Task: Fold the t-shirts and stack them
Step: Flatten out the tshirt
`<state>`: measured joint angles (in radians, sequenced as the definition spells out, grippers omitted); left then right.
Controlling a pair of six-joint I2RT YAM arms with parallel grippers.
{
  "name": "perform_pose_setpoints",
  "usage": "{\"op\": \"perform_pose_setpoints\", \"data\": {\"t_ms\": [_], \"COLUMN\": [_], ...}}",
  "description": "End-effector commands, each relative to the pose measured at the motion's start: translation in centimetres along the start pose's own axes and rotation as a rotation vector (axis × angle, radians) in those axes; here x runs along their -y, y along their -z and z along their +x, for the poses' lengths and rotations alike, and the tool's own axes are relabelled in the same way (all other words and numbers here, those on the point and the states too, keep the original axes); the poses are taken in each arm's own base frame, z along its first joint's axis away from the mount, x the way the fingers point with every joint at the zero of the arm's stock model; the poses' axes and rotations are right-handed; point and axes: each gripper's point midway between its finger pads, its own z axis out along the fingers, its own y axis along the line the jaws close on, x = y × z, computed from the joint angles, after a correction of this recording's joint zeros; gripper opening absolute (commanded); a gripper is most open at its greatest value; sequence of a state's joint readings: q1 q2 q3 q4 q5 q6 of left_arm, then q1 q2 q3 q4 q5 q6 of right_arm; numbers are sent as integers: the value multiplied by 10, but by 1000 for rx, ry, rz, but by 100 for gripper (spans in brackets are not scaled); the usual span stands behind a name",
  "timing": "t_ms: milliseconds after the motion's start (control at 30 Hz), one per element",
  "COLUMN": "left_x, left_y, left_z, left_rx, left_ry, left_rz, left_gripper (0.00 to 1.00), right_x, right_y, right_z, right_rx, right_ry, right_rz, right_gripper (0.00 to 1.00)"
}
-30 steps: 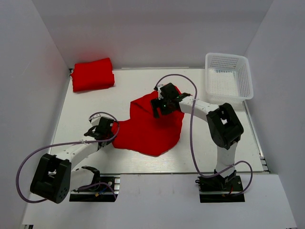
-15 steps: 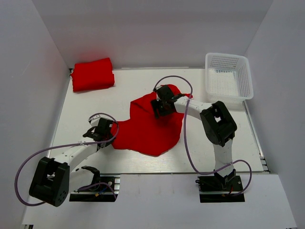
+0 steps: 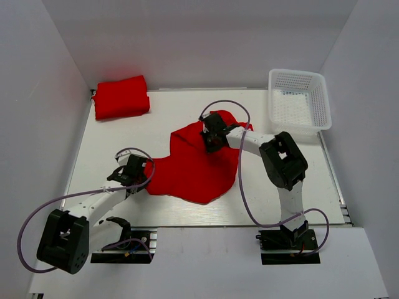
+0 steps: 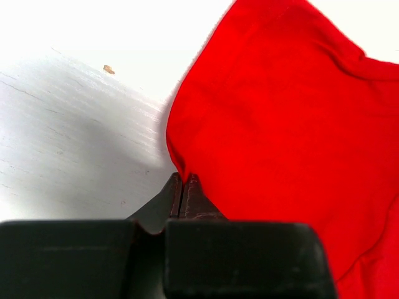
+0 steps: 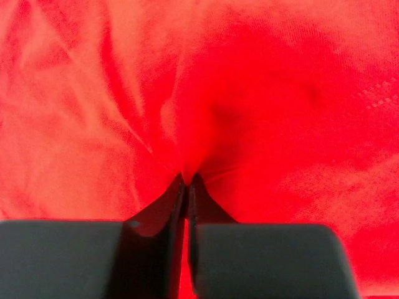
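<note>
The left jaws are clenched on the very edge of the loose t-shirt [image 3: 196, 168], with a small tuck of red cloth caught at their tips. They hold that shirt at its 9 o'clock side. The right jaws are also clenched, pinching up a ridge of the same shirt's fabric near its middle, and creases run away from the pinch.

There are 2 t-shirts, both plain red. The loose one lies rumpled and spread around the middle of the counter [image 3: 156, 128], between the 2 arms. The folded t-shirt [image 3: 121, 97] sits in the counter's 10 o'clock corner, well apart from the first and against the left wall [image 3: 37, 93].

1 white lattice basket [image 3: 299, 99] stands at the 2 o'clock corner, apart from both shirts. The right arm [image 3: 283, 162] reaches across from 5 o'clock and covers part of the loose shirt's right side. The left arm [image 3: 93, 200] lies low along the counter from 7 o'clock. A purple cable [image 3: 246, 187] loops from each arm, 2 in all.

In the right wrist view red cloth fills everything, so no hem or sleeve can be told. In the left wrist view the shirt runs off the right edge, and a small brown speck [image 4: 108, 69] lies on the bare counter. How the loose shirt is layered cannot be made out.
</note>
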<state>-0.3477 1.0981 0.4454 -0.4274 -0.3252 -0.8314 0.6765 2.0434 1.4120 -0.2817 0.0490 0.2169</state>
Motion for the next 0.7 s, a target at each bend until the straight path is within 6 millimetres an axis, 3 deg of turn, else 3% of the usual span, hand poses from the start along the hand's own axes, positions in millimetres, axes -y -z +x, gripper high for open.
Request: {"op": "perform_pose_setpoints", "data": {"t_ms": [0, 100, 167, 200, 267, 300, 367, 400, 433, 467, 533, 567, 633, 667], "left_x": [-3, -1, 4, 5, 15, 15, 25, 28, 23, 35, 41, 47, 46, 49], "left_y": [4, 9, 16, 20, 34, 39, 60, 77, 83, 100, 118, 137, 159, 182], "left_z": [-5, -18, -34, -42, -72, -87, -119, -143, -151, -169, -192, -211, -234, -253], "left_rx": [30, 75, 125, 147, 233, 284, 362, 430, 454, 490, 553, 592, 674, 730], "left_ry": [-9, -8, -4, -6, 3, 9, 28, 72, 88, 133, 171, 199, 222, 261], "left_rz": [5, 6, 5, 6, 8, -10, -11, -25, -68, -26, -21, -6, -18, 5], "left_gripper": [0, 0, 0, 0, 0, 0, 0, 0, 0, 0, 0, 0, 0, 0], "right_x": [-2, 6, 11, 12, 19, 24, 31, 48, 58, 65, 78, 86, 102, 108], "right_y": [-1, 4, 19, 43, 66, 95, 125, 157, 172, 201, 229, 260, 298, 310], "right_z": [-17, -26, -49, -70, -100, -120, -147, -165, -171, -182, -196, -202, -211, -214], "right_rx": [49, 85, 168, 242, 346, 421, 518, 590, 623, 686, 754, 817, 883, 915], "right_ry": [-10, -10, 4, 4, 19, 14, 20, -4, -27, -44, -70, -91, -102, -121], "right_rz": [8, 54, 89, 103, 147, 186, 235, 312, 379, 401, 447, 489, 548, 567], "right_gripper": [3, 0, 0, 0, 0, 0, 0, 0, 0, 0, 0, 0, 0, 0]}}
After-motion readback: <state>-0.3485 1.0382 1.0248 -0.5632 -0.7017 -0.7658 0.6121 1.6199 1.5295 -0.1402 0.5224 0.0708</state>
